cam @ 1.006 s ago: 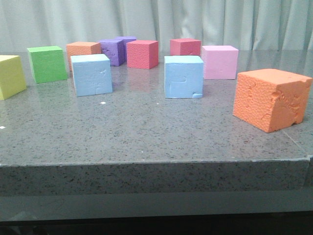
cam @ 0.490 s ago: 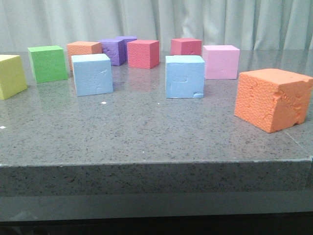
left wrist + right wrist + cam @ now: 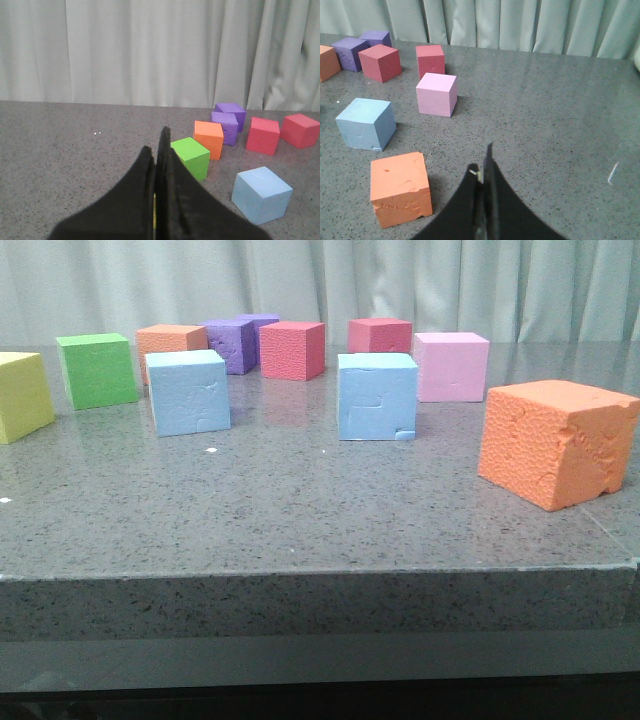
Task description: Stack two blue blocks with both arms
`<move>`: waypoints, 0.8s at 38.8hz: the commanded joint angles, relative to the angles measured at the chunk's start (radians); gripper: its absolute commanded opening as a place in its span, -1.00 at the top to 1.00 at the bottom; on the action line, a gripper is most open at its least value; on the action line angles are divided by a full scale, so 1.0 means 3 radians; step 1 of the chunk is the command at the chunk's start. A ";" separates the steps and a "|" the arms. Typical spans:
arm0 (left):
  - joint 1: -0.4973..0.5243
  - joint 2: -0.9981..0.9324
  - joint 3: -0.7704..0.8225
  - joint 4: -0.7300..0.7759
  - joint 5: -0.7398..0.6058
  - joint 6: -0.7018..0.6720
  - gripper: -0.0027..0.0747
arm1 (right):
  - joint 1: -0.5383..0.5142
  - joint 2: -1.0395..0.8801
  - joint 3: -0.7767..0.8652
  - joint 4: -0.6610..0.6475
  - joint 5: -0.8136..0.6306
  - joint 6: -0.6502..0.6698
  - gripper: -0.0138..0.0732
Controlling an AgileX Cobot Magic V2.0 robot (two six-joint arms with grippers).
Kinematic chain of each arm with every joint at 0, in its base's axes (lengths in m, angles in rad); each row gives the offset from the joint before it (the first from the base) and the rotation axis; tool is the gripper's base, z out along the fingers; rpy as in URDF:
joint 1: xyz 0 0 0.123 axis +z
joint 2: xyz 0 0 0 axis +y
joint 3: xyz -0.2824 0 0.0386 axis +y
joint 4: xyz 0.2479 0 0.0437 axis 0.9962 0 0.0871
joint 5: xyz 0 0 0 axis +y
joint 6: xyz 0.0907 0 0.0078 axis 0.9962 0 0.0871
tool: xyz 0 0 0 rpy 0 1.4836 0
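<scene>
Two sky-blue foam blocks stand apart on the grey table. The cracked one (image 3: 188, 392) is at the left and also shows in the left wrist view (image 3: 261, 194). The one with the stepped groove and chipped corner (image 3: 376, 396) is at the centre and shows in the right wrist view (image 3: 366, 123). No gripper shows in the front view. My left gripper (image 3: 157, 150) is shut and empty, short of the green cube. My right gripper (image 3: 482, 165) is shut and empty, over bare table beside the big orange cube.
Other cubes stand around: yellow (image 3: 20, 395), green (image 3: 96, 370), orange (image 3: 170, 340), two purple (image 3: 236, 344), two red (image 3: 291, 350), pink (image 3: 450, 366) and a large orange one (image 3: 556, 443) near the front right. The table's front edge (image 3: 320, 575) is close.
The front view shifts very slightly; the blocks stay where they are. No gripper shows in those frames.
</scene>
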 commanded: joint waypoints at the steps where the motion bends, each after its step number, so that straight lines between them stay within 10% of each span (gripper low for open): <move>1: 0.0001 0.0041 -0.0119 -0.0022 -0.0253 -0.0024 0.98 | -0.0009 0.0050 -0.0126 -0.0022 -0.0215 -0.0025 0.82; 14: 0.0001 0.0041 -0.0119 -0.0022 -0.0252 -0.0024 0.98 | -0.0009 0.0050 -0.0126 -0.0022 -0.0214 -0.0025 0.77; 20: 0.0001 0.0041 -0.0119 -0.0022 -0.0252 -0.0024 0.90 | -0.0009 0.0050 -0.0126 -0.0022 -0.0238 -0.0025 0.18; 25: 0.0001 0.0041 -0.0119 -0.0022 -0.0296 -0.0024 0.29 | -0.0009 0.0050 -0.0126 -0.0022 -0.0242 -0.0025 -0.52; 31: 0.0001 0.0041 -0.0119 -0.0022 -0.0330 -0.0024 -0.67 | 0.0022 0.0050 -0.0126 0.0064 -0.0305 -0.0022 -0.81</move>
